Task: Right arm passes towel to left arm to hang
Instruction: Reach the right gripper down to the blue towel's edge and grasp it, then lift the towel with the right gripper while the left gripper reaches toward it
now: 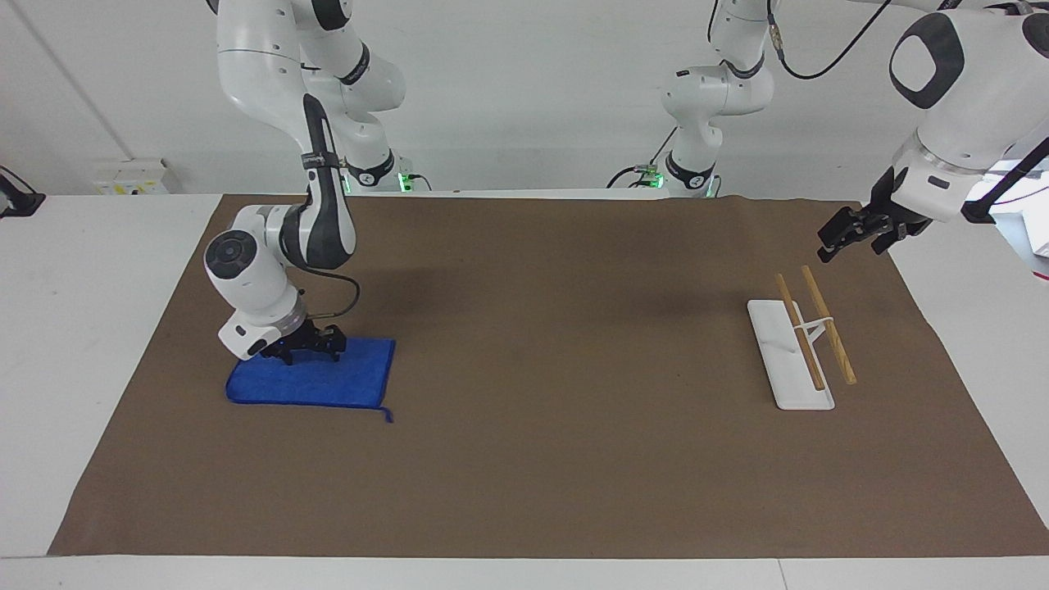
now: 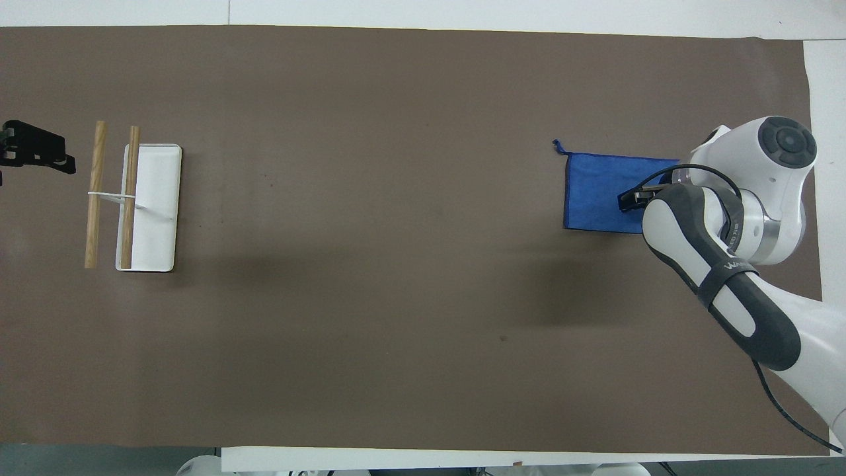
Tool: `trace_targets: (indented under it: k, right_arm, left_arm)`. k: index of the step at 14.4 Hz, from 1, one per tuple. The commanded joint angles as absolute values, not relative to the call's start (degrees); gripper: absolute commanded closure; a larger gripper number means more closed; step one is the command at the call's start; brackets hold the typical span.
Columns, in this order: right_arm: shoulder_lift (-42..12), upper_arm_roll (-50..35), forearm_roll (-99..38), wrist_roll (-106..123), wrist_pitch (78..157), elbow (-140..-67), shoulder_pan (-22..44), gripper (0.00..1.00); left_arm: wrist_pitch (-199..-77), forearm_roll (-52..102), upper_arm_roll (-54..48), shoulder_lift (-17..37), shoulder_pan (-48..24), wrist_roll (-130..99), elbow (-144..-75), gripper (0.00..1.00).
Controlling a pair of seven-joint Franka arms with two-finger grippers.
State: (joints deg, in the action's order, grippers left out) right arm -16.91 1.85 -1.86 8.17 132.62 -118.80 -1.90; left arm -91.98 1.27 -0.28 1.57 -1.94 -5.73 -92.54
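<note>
The blue towel (image 1: 328, 381) lies flat on the brown mat at the right arm's end of the table, its cord loop (image 1: 388, 415) at the corner farthest from the robots. It also shows in the overhead view (image 2: 598, 192). My right gripper (image 1: 308, 354) is open and down on the middle of the towel, fingertips touching the cloth; in the overhead view the right gripper (image 2: 628, 200) is partly hidden by the arm. My left gripper (image 1: 852, 244) is open and empty, waiting in the air over the mat beside the rack; it also shows in the overhead view (image 2: 39, 153).
A rack with a white base (image 1: 778, 352) and two wooden bars (image 1: 828, 324) stands at the left arm's end of the brown mat (image 1: 557, 410). It also shows in the overhead view (image 2: 158, 205).
</note>
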Motion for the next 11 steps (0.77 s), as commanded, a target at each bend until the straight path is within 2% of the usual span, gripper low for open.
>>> trace_targets:
  k: [1, 3, 8, 10, 11]
  right_arm:
    - [-15.8, 1.4, -4.8, 11.7, 133.5, -120.8, -3.2, 0.14]
    - [-15.7, 1.4, -5.9, 11.8, 133.6, -121.0, -3.1, 0.30]
    - [-15.7, 1.4, -5.9, 11.9, 133.5, -121.1, -2.6, 0.83]
    - [-15.7, 1.3, -5.9, 11.8, 133.4, -120.8, -2.5, 0.95]
    - [-15.8, 1.1, -5.9, 11.8, 132.7, -119.8, -2.5, 0.98]
  left_arm:
    - [-91.8, 0.4, -0.1, 0.0, -2.0, -5.2, -94.0, 0.00]
    - [-91.8, 0.4, -0.1, 0.0, -2.1, -5.2, -94.0, 0.00]
    - [-91.8, 0.4, -0.1, 0.0, -2.0, -5.2, -94.0, 0.00]
    - [-91.8, 0.4, -0.1, 0.0, -2.1, -5.2, -94.0, 0.00]
    - [-91.8, 0.4, -0.1, 0.0, -2.0, -5.2, -94.0, 0.00]
